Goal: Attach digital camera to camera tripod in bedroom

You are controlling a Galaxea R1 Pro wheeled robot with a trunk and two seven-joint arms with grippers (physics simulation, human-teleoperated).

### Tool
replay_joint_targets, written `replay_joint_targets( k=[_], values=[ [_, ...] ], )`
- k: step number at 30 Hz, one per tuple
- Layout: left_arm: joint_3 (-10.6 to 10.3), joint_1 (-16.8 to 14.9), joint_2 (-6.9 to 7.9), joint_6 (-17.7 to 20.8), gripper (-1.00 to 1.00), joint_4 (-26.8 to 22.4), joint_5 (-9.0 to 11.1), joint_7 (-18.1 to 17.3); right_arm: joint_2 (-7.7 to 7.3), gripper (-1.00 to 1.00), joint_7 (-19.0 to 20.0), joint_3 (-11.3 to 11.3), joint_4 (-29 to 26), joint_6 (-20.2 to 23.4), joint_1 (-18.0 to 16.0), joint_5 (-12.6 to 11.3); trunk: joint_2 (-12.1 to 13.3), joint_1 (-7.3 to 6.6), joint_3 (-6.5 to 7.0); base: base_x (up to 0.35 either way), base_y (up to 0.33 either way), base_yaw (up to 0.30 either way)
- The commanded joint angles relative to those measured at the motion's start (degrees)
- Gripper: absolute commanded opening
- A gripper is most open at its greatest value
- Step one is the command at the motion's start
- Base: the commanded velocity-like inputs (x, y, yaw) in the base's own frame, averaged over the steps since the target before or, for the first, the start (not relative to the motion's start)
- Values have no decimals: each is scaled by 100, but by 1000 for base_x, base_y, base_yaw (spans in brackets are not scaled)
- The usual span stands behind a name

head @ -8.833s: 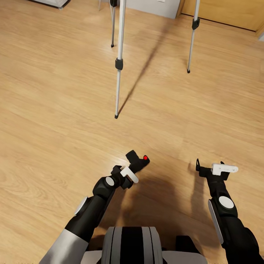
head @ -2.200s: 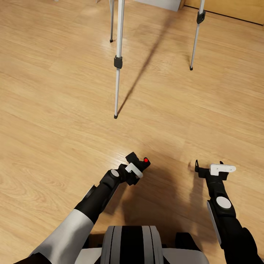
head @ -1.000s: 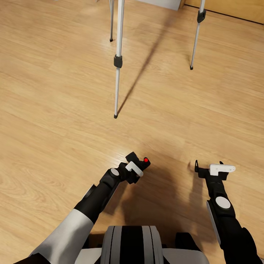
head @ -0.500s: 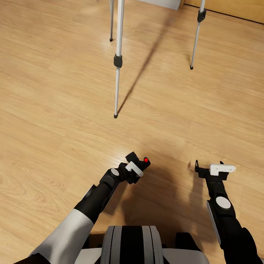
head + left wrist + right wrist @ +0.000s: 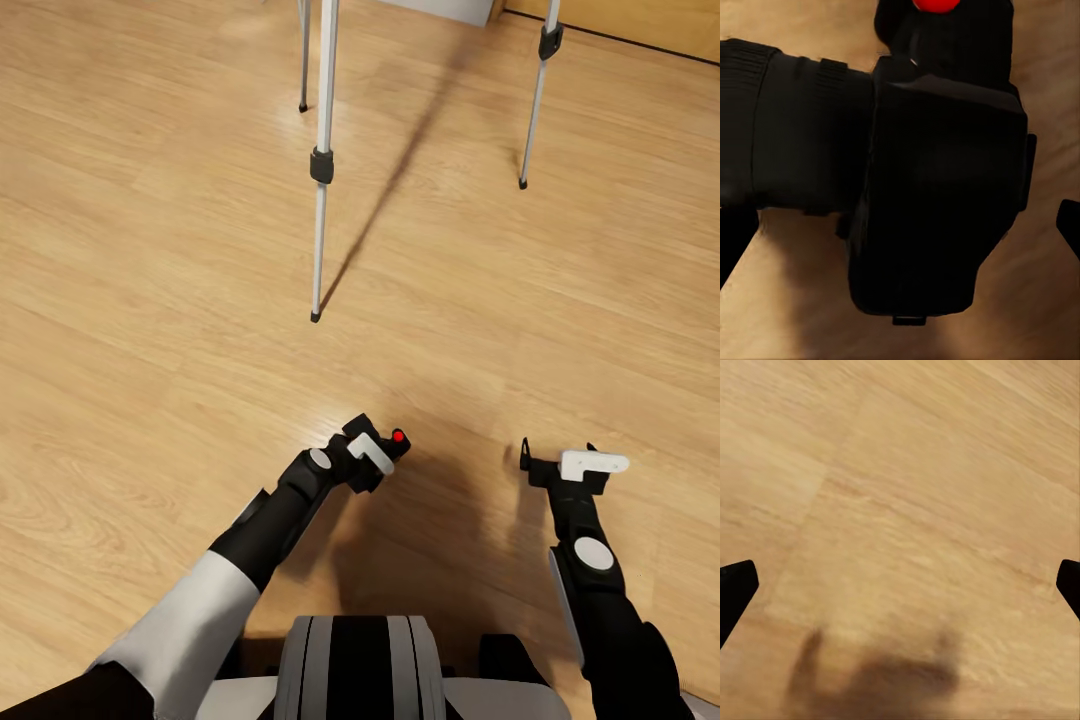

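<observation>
Wood floor (image 5: pixel 150 300) under everything. Camera tripod (image 5: pixel 322 160): three silver legs with black joints and feet stand on the floor well ahead of both sets of fingers; its head is cut off by the frame edge. Left arm reaches forward, low. Left gripper (image 5: pixel 372 455) fingers are spread wide around the digital camera (image 5: pixel 937 187): black body, stubby lens to one side, red button on top. Right gripper (image 5: pixel 560 462) held low beside it, fingers (image 5: pixel 735 589) spread wide, only floor between them.
</observation>
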Motion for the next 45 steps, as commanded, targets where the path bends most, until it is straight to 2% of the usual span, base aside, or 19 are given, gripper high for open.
replay_joint_targets(
  k=[1, 15, 45],
  values=[
    [1, -35, -1, 20, 100, -2, -57, -49, 36, 100, -13, -2, -7, 37, -2, 59, -1, -1, -3, 0, 0, 0],
    [-10, -255, -1, 7, 100, 299, -53, -53, 50, 100, -13, -10, -11, 34, 0, 56, -1, -1, -3, 0, 0, 0],
    [-27, -288, -1, -184, 100, 958, -43, 23, 44, 100, -13, -12, -38, 30, -4, 56, -1, -1, -3, 0, 0, 0]
  ],
)
